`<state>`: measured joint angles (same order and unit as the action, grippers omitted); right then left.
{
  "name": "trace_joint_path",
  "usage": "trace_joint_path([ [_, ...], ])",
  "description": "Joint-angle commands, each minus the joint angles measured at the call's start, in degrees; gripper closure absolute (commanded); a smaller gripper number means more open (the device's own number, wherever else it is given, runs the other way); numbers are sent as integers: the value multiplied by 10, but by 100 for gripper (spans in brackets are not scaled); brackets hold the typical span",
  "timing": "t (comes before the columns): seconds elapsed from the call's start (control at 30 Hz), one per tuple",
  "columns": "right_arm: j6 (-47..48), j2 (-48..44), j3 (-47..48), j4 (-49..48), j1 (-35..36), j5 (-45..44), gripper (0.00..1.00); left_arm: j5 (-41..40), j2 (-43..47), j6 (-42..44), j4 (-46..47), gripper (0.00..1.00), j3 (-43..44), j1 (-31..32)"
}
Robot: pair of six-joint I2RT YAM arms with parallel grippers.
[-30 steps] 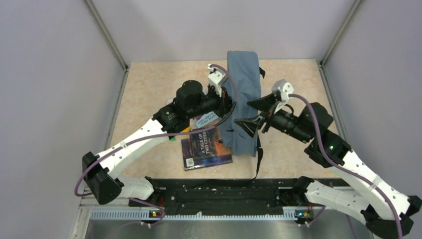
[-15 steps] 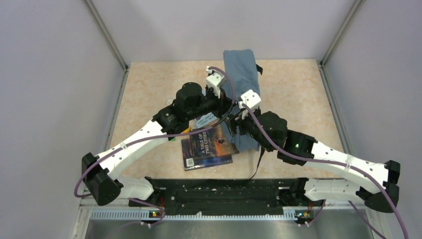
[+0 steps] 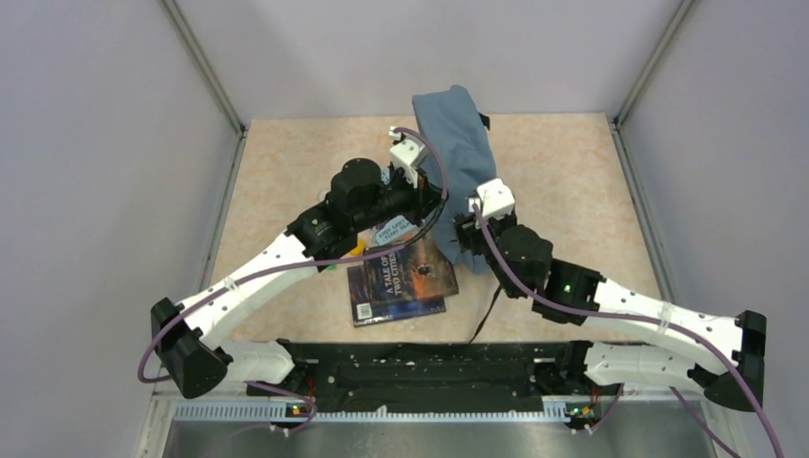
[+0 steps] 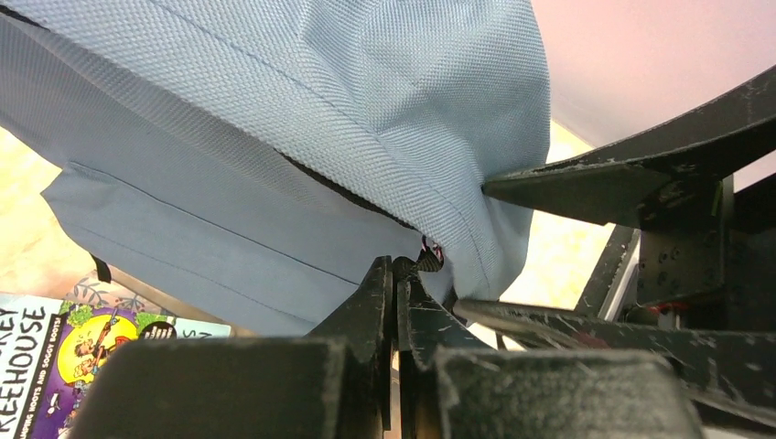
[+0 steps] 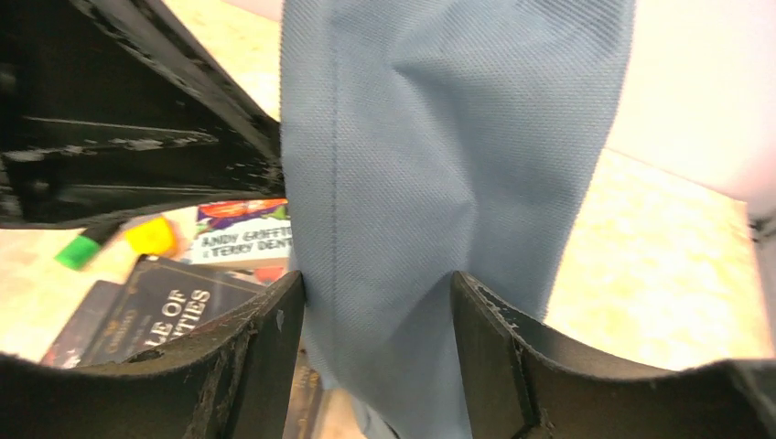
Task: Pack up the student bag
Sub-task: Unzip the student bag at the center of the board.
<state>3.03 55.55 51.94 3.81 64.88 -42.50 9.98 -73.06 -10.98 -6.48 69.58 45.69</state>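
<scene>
Though raised on end and tipped left at the top, set at mid-table toward the far edge: bag (image 3: 456,157), grey-blue, lower end down by the books. Flanked at its lower half by both grippers.

On its left, touching the cloth: left gripper (image 4: 395,273), fingers pressed together with no gap, pinching the pull cord at the end of the bag's dark zipper. Above and ahead of those fingers, filling the upper part of the left wrist view: bag cloth, bulging out.

On its right and nearer the bases: right gripper (image 5: 375,306), fingers (image 5: 261,352) about half open and closing, set astride a hanging fold of the bag, cloth filling the gap between them. Left-hand finger against the fold's edge; pressure from the other pad impossible to tell. Seen also from the left wrist as two black blades, one tip against the bag's corner, one lower down, well apart.

Flat on the table (image 3: 572,181), just left of the bag's lower end: dark book (image 3: 401,281), and overlapping its far edge a bright book (image 4: 55,366), partly under the left arm. Just left of these: small green and yellow thing (image 3: 345,254), too small to name. Trailing from the bag's near end toward the bases: black strap (image 3: 485,315).
</scene>
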Motion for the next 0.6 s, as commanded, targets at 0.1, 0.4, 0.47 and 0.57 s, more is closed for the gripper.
trace_joint_path([
  [0.1,47,19,-13,-54,2,-118,44,-6,28,4,31,100,-5,-4],
  [0.4,49,26,-21,-83,3,-89,85,-17,38,8,31,100,-7,-4],
  [0.47,55,23,-24,-84,3,-84,100,-23,42,9,31,100,-8,-5],
  [0.57,80,17,-27,-73,3,-53,100,-37,48,9,27,100,-5,-8],
])
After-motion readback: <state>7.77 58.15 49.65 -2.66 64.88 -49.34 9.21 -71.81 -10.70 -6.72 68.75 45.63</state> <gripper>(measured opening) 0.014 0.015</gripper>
